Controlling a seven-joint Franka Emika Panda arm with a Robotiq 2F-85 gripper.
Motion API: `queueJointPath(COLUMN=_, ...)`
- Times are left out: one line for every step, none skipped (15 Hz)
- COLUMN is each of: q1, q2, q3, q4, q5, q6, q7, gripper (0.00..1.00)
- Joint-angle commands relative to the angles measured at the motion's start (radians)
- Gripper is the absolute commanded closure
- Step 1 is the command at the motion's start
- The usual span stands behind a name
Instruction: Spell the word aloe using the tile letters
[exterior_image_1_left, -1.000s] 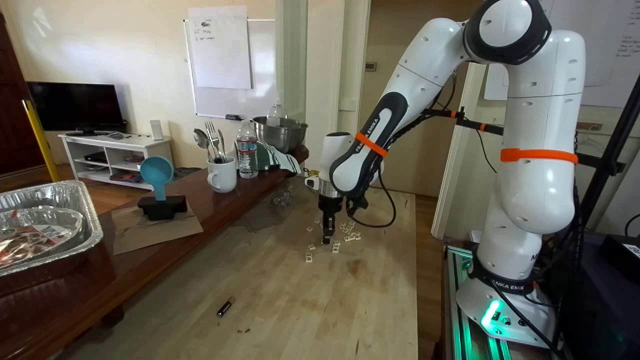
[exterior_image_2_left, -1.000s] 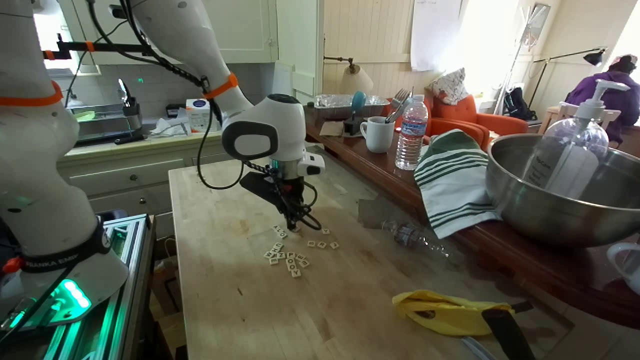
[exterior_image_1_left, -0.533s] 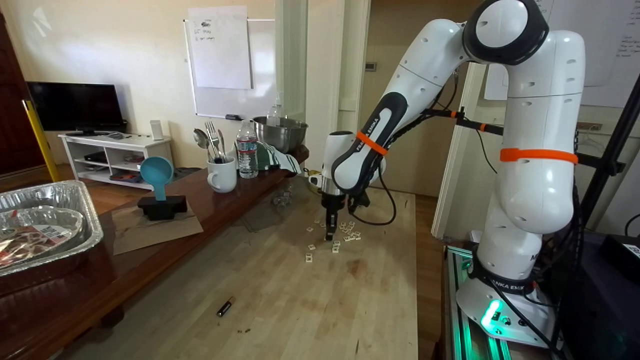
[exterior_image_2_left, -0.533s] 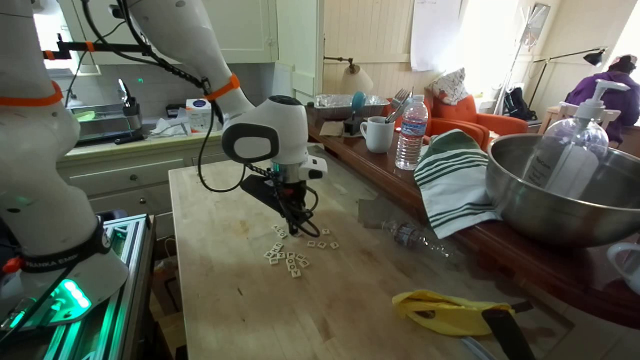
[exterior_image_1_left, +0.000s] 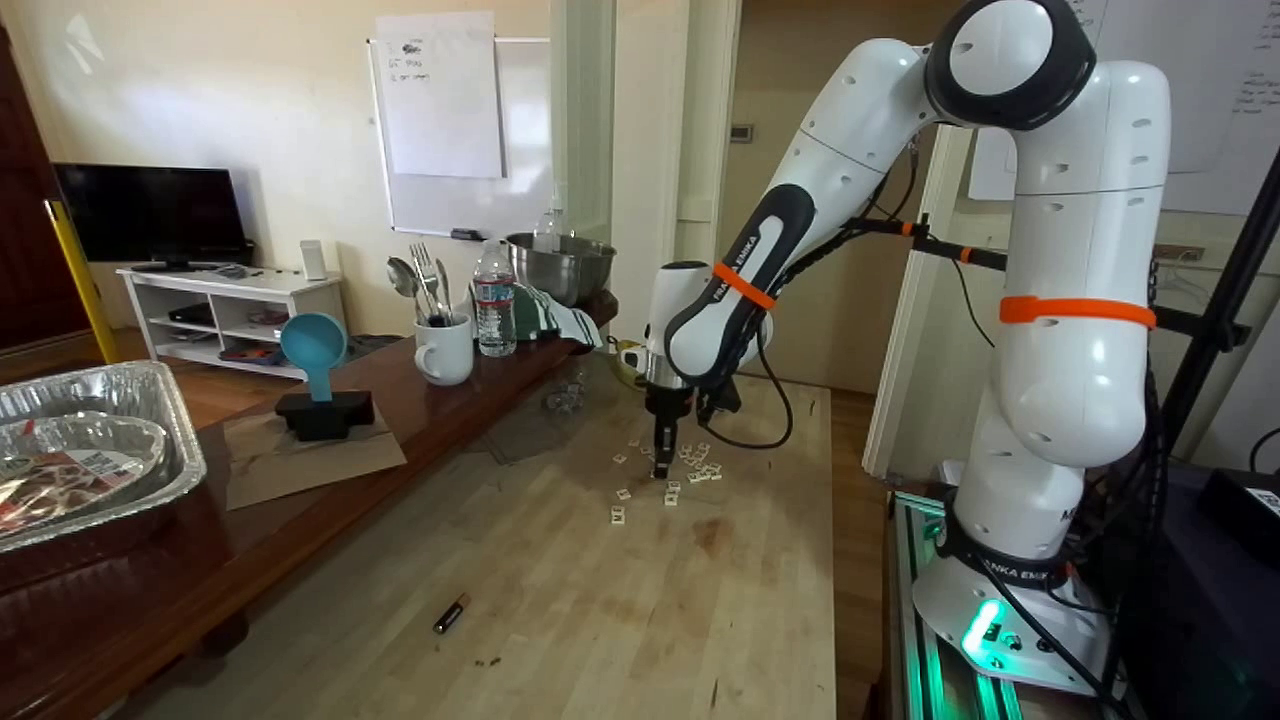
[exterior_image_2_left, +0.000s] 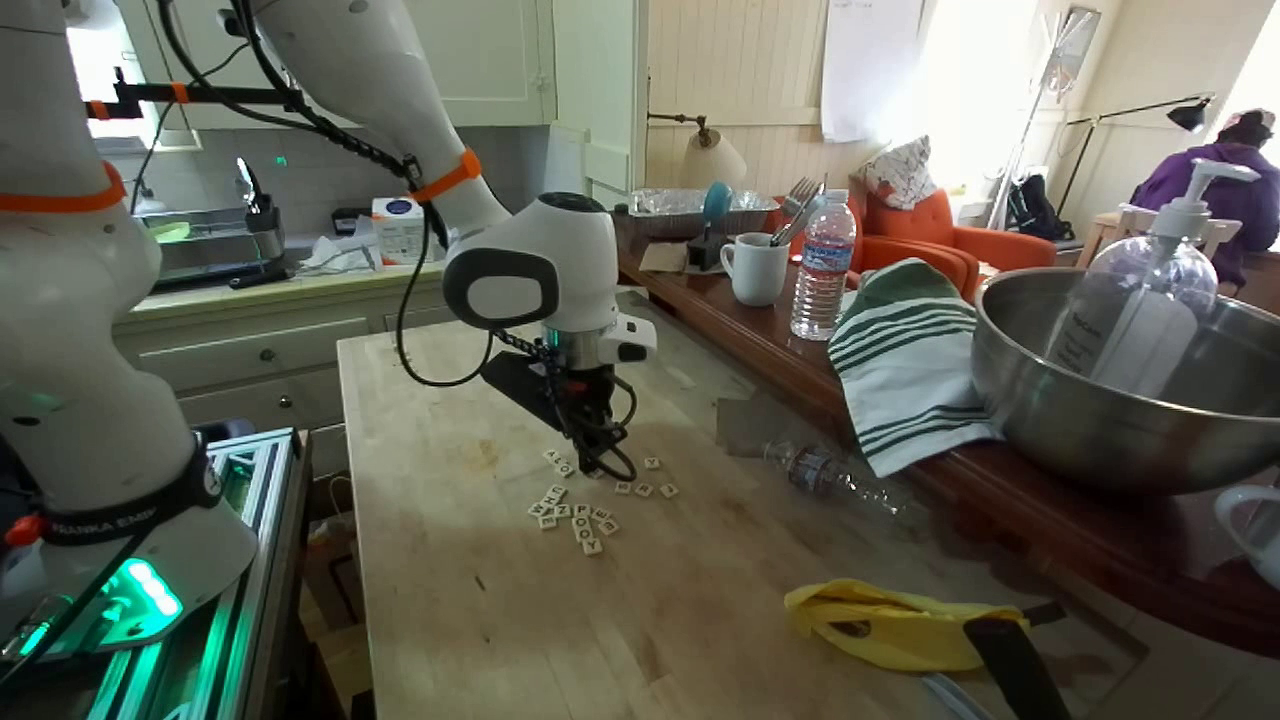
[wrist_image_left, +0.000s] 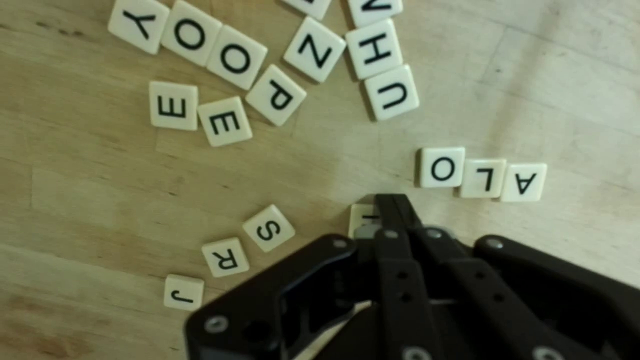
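The tile letters (exterior_image_2_left: 582, 523) lie on the pale surface (exterior_image_1_left: 600, 620), in from the edge beside the robot's base (exterior_image_1_left: 1010, 605) and away from the corners. The A tile (wrist_image_left: 523, 183), L tile (wrist_image_left: 483, 179) and O tile (wrist_image_left: 443, 168) sit side by side in order, so I think just an E is left to add. The fingers (wrist_image_left: 389, 215) are pinched together, with nothing seen between them, and cover part of a half-hidden tile (wrist_image_left: 362, 219). I can't read that one, or tell if they touch it.

To do this well, I'd lift up a bit and go to the closer E tile (wrist_image_left: 225, 121). It sits right up by another E tile (wrist_image_left: 173, 106), so spread the fingers and grab it by its two free sides. It looks turned sideways, so it needs a twist to match the O tile. Then set it softly by the O's free side, not the side with the L. Go slow, since a bump could break up the row.

The wrist view shows the letters big, but no edge of the surface. In an exterior view there is a battery (exterior_image_1_left: 451, 614) that the wrist view does not have.
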Motion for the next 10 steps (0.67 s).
queueJointPath(q1=-0.01, q2=-0.016, q3=0.001, q4=-0.018, q5=-0.019, q6=-0.015, q7=0.013, gripper=1.0)
queueJointPath(q1=-0.01, q2=-0.029, q3=-0.001, q4=-0.024, q5=-0.022, q6=-0.013, q7=0.015, gripper=1.0)
queueJointPath(q1=-0.011, q2=-0.045, q3=-0.004, q4=-0.032, q5=-0.027, q6=-0.006, q7=0.019, gripper=1.0)
queueJointPath(q1=-0.013, q2=-0.057, q3=-0.004, q4=-0.039, q5=-0.024, q6=-0.001, q7=0.014, gripper=1.0)
queueJointPath(q1=-0.013, q2=-0.067, q3=-0.004, q4=-0.042, q5=-0.022, q6=0.003, q7=0.013, gripper=1.0)
queueJointPath(q1=-0.015, q2=-0.079, q3=-0.004, q4=-0.045, q5=-0.016, q6=0.01, q7=0.009, gripper=1.0)
queueJointPath(q1=-0.015, q2=-0.088, q3=-0.005, q4=-0.047, q5=-0.011, q6=0.011, q7=0.005, gripper=1.0)
queueJointPath(q1=-0.013, q2=-0.093, q3=-0.007, q4=-0.046, q5=-0.011, q6=0.019, q7=0.003, gripper=1.0)
queueJointPath(q1=-0.011, q2=-0.093, q3=-0.009, q4=-0.044, q5=-0.013, q6=0.025, q7=0.007, gripper=1.0)
queueJointPath(q1=-0.01, q2=-0.09, q3=-0.01, q4=-0.04, q5=-0.009, q6=0.033, q7=0.0, gripper=1.0)
